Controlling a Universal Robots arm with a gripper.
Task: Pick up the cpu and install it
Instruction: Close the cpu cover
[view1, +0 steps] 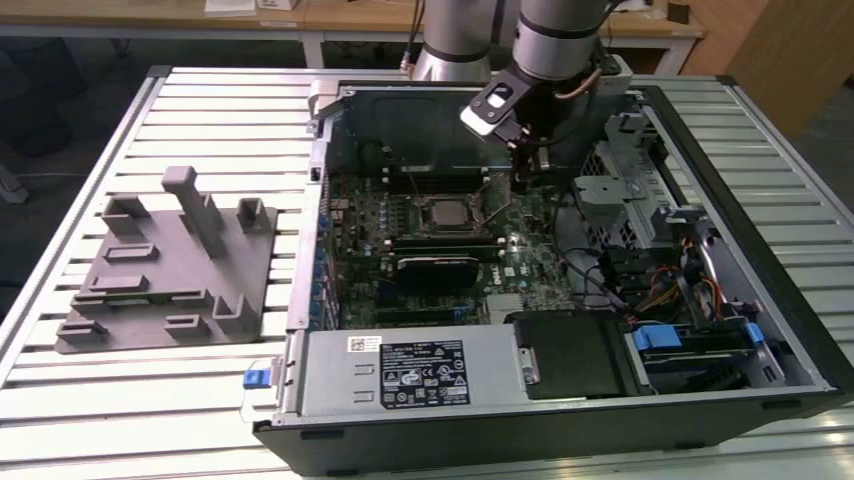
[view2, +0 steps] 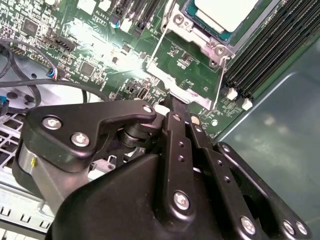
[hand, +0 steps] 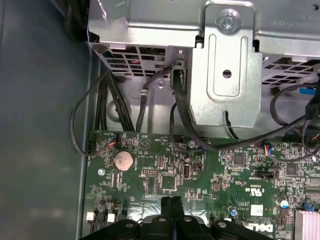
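A slatted metal table (view1: 200, 100) carries an open computer case (view1: 534, 440), with a grey tray (view1: 147, 310) lying close beside it toward the exterior view's left. Inside the case, the single arm (view1: 554, 40) reaches down over the green motherboard (view1: 387, 200). Its gripper (view1: 521, 178) hangs just above the board, and in both wrist views the black fingers (hand: 168, 205) are pressed together with nothing visible between them. The cpu (view1: 442, 211) is not in the gripper. It lies flat in the motherboard socket, silver top up, near the fingertips and toward the exterior view's left of them. In the second wrist view the socket's metal frame (view2: 187, 60) appears swung open between the gripper (view2: 170, 107) and the cpu (view2: 225, 12). The chip is square, so no long axis governs the approach.
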